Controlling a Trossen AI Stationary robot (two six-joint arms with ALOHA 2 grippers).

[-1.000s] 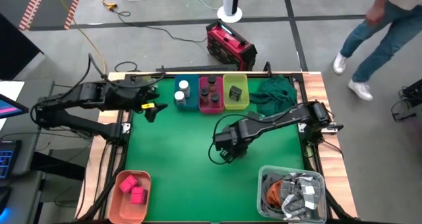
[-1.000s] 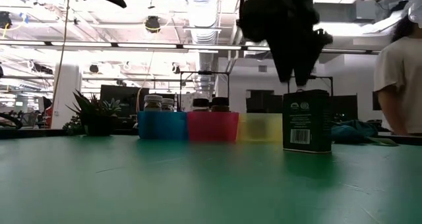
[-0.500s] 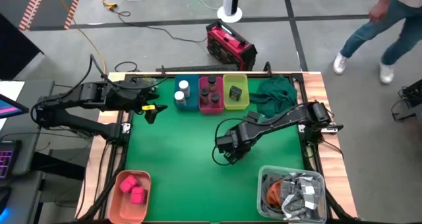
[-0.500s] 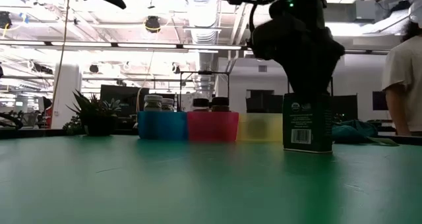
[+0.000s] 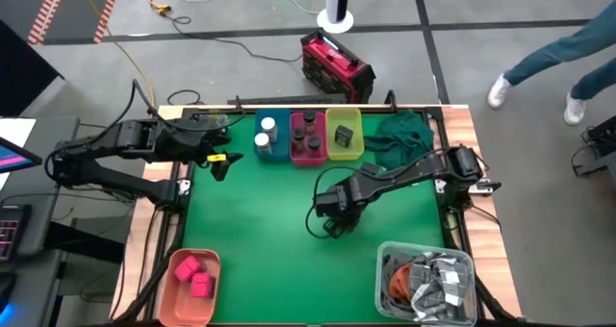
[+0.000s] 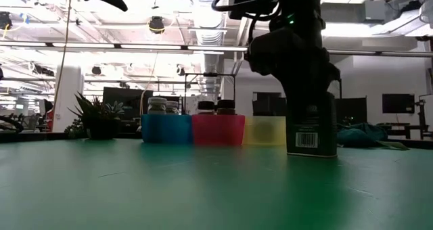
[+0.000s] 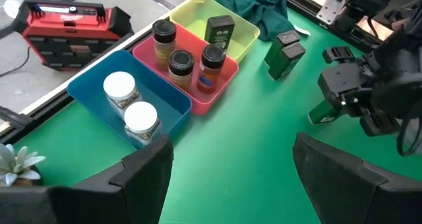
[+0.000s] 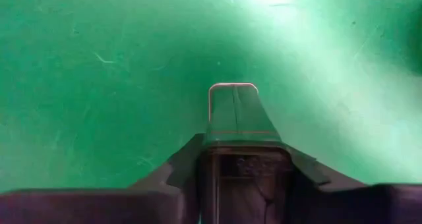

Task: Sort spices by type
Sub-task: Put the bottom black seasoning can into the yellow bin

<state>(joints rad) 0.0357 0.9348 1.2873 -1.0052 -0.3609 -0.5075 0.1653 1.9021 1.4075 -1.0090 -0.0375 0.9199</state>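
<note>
- The right claw point(image 5: 332, 214) points straight down over the middle of the green surface point(image 5: 260, 240), its two fingers set on either side of a black box point(image 6: 311, 132) that stands upright on the mat.
- In the right wrist view the fingers point(image 8: 181, 168) press in against the box's upper sides, so the claw looks partly closed on the box; the box's base is on the surface, not lifted.
- The box lies directly under the claw, its long axis vertical, in line with the claw's approach, so I judge a straight lift is what comes next.
- From there the yellow bin point(image 5: 345, 135), which already holds another black box point(image 5: 343, 135), lies toward the far edge of the surface and a little to the right, beside the red bin point(image 5: 308, 144) of dark-capped jars and the blue bin point(image 5: 269, 139) of white-capped jars.
- The right arm is plainly the nearer one; the left claw point(image 5: 219, 159) waits open near the far-left corner, holding nothing.
</note>
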